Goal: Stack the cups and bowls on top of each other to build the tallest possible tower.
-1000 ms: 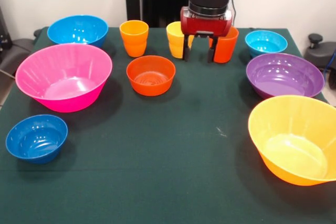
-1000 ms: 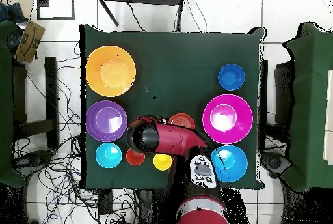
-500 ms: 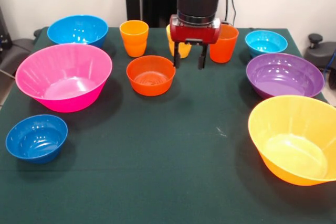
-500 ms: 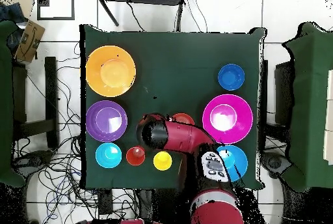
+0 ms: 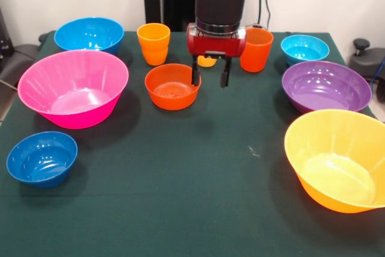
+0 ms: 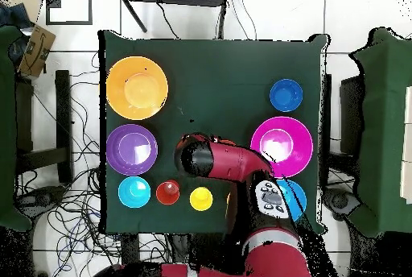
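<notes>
Since a second ago your arm has swung across the back row, from in front of the red-orange cup and the yellow one to a spot just beside the small orange-red bowl; the pincer now hangs with its fingers apart and nothing between them, one tip at the bowl's rim on the side toward the yellow cup, which is almost wholly hidden behind the wrist. Nothing is stacked yet: every piece sits alone on the green surface, so the tower has no first storey. The three cups stand in a line along the robot's edge, the light orange cup mostly hidden by the arm from overhead, with the cyan bowl at one end and the medium blue bowl at the other. The purple bowl and the large yellow-orange bowl fill one flank, the large pink bowl and the small dark blue bowl the other. That spread leaves you room to reach each piece from above without brushing a neighbour. From overhead, the arm covers the orange-red bowl almost entirely, so judge the rim contact from the front view. I'd read this as a positioning move toward the bowl or the cup behind it; which one, I cannot tell.
</notes>
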You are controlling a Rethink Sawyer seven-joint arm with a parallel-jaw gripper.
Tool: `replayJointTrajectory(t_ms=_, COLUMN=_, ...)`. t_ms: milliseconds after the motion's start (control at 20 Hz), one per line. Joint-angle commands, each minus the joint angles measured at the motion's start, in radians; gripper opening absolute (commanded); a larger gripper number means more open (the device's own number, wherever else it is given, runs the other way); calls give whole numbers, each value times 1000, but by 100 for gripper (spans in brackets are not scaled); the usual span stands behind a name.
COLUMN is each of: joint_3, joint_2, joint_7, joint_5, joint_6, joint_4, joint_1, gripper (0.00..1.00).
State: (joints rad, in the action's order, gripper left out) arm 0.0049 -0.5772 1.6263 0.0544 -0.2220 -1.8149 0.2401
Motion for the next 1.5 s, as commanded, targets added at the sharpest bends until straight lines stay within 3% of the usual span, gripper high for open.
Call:
replayJointTrajectory(t_ms=50, joint_3=72, joint_2=106, joint_7=23, joint_5=90, joint_6=22, joint_4=96, joint_1=-20, gripper=100)
replayJointTrajectory(t_ms=400, joint_3=112, joint_2=79, joint_7=5, joint_5=100, joint_6=-31, joint_4=83, joint_1=17, gripper=100)
replayJointTrajectory(t_ms=1000, joint_3=75, joint_2=90, joint_7=-10, joint_5=173, joint_6=-26, joint_4=88, joint_1=41, gripper=100)
replayJointTrajectory(t_ms=1500, joint_3=113, joint_2=78, joint_7=0, joint_5=206, joint_6=-8, joint_4=58, joint_1=75, gripper=100)
